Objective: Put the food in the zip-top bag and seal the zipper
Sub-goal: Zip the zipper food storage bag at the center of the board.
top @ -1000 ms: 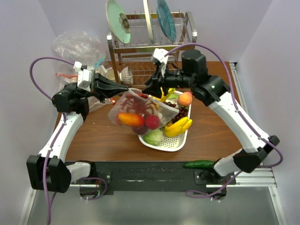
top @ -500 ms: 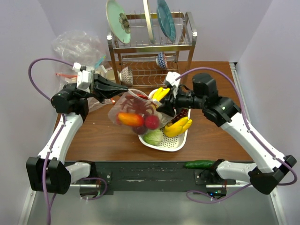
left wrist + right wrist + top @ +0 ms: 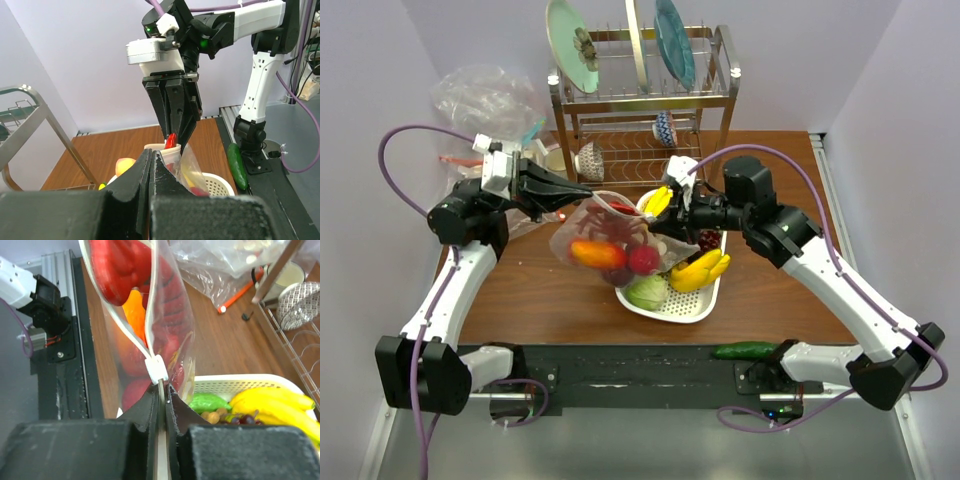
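The dotted zip-top bag (image 3: 610, 240) hangs above the table between both grippers. It holds food: an orange-red pepper (image 3: 598, 253), a dark red apple (image 3: 643, 260) and a red lobster (image 3: 620, 225). My left gripper (image 3: 586, 188) is shut on the bag's left mouth corner, also in its wrist view (image 3: 151, 154). My right gripper (image 3: 656, 222) is shut on the zipper (image 3: 151, 310) at the right end, fingertips (image 3: 150, 397) just below the white slider (image 3: 157, 368). Beyond the slider the two tracks stand apart. Red and orange food (image 3: 120, 270) shows through the bag.
The white tray (image 3: 695, 305) under the bag holds yellow bananas (image 3: 700, 270), pale green cabbage (image 3: 647, 292) and a peach (image 3: 125, 164). A dish rack (image 3: 640, 100) stands behind, a bulky clear bag (image 3: 485, 95) at back left. A cucumber (image 3: 745, 350) lies at the front edge.
My right arm swung from near the rack down to the bag's right end and closed on the zipper strip. The left gripper and bag stayed nearly still.
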Robot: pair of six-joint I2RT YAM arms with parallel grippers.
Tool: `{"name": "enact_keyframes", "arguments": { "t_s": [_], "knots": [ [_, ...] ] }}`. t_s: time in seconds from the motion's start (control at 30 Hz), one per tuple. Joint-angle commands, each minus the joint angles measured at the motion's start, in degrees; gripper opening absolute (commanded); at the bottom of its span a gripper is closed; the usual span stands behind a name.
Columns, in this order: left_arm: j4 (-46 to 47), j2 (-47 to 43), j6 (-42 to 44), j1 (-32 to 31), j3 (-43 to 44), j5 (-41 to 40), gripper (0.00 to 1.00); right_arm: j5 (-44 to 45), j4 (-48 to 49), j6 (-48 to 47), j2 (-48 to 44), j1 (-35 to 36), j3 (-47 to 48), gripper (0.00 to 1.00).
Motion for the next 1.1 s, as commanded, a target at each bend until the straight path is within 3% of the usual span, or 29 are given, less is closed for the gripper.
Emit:
{"name": "enact_keyframes", "arguments": {
  "t_s": [0.0, 0.13, 0.23, 0.27, 0.37, 0.4, 0.5, 0.7, 0.8, 0.83, 0.87, 0.9, 0.97, 1.07],
  "knots": [
    [3.85, -2.2, -0.58, 1.46, 2.62, -0.71, 0.0, -3.22, 4.29, 0.21, -2.23, -0.12, 2.1, 0.0],
    [-0.26, -3.34, 2.05, 3.31, 1.83, -1.5, 0.0, -3.4, 1.57, 0.21, -2.85, -0.2, 4.21, 0.0],
    [-10.45, -4.75, 9.42, 4.46, 2.09, -3.61, 0.0, -2.52, -2.56, 0.56, -1.89, -0.12, 9.29, 0.0],
    [-16.83, -5.71, 11.88, 4.63, 2.27, -4.31, 0.04, -2.26, -5.36, 1.0, -1.62, -0.2, 10.7, 0.0],
    [-24.95, -7.64, 20.15, 4.81, 3.23, -6.16, 0.29, -1.99, -10.91, 1.79, 1.01, -0.2, 16.24, 0.0],
    [-24.89, -7.91, 20.51, 4.81, 3.41, -5.99, 0.41, -2.16, -11.7, 2.23, 2.15, -0.12, 17.3, 0.0],
    [-25.94, -7.83, 20.96, 4.73, 5.43, -5.29, 0.58, -3.92, -13.12, 3.73, 3.65, -0.2, 20.29, 0.0],
    [-27.61, -6.33, 20.34, 4.46, 8.42, -4.67, 0.6, -5.33, -12.68, 4.96, 4.97, -0.12, 21.18, 0.0],
    [-31.28, -6.77, 24.88, 3.06, 8.77, -4.05, 0.67, -5.59, -13.12, 5.05, 6.02, -0.12, 21.53, 0.0],
    [-34.96, -6.77, 28.22, 2.27, 10.69, -4.05, 0.68, -5.77, -13.55, 5.05, 6.55, -0.12, 22.14, 0.0],
    [-45.44, -6.95, 32.17, 1.48, 12.1, -4.49, 0.69, -5.86, -13.73, 5.13, 7.25, -0.2, 22.49, 0.0],
    [-51.02, -6.69, 41.17, -0.62, 13.76, -6.41, 0.71, -6.38, -13.82, 5.22, 7.6, -0.12, 22.67, 0.0],
    [-62.01, -5.2, 47.04, -2.82, 18.08, -8.44, 0.72, -6.73, -14.09, 5.31, 8.31, -0.2, 23.37, 0.0],
    [-63.21, -3.53, 47.76, -3.01, 19.58, -8.62, 0.72, -7.44, -13.21, 5.49, 8.57, -0.12, 23.11, 0.0]
  ]
}}
